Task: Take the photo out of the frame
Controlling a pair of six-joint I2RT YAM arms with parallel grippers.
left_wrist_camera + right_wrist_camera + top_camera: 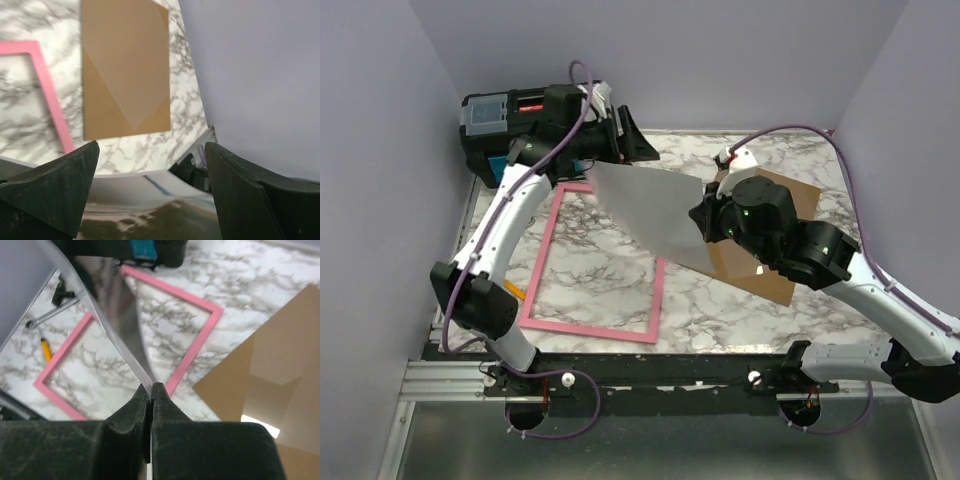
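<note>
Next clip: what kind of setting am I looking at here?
Probably a lab robot test cell rather than a home: plain lavender walls box in a marble-patterned table, a metal mounting rail runs along its near edge, and a black toolbox sits at the back.

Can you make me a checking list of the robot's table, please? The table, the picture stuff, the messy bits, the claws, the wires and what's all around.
Surface: grey-veined marble table.
Job's things: photo lifted off the table, bent, out of the frame; the frame lies flat with only marble showing inside it.
Clutter: brown backing board on the right; black toolbox at the back left; wrench and yellow-handled tool beside the frame.
Grippers: right gripper shut on the photo's edge; left gripper open near the photo's other end.
Cables: purple cables loop along both arms.
Surroundings: plain pale walls; nothing else seen.
</note>
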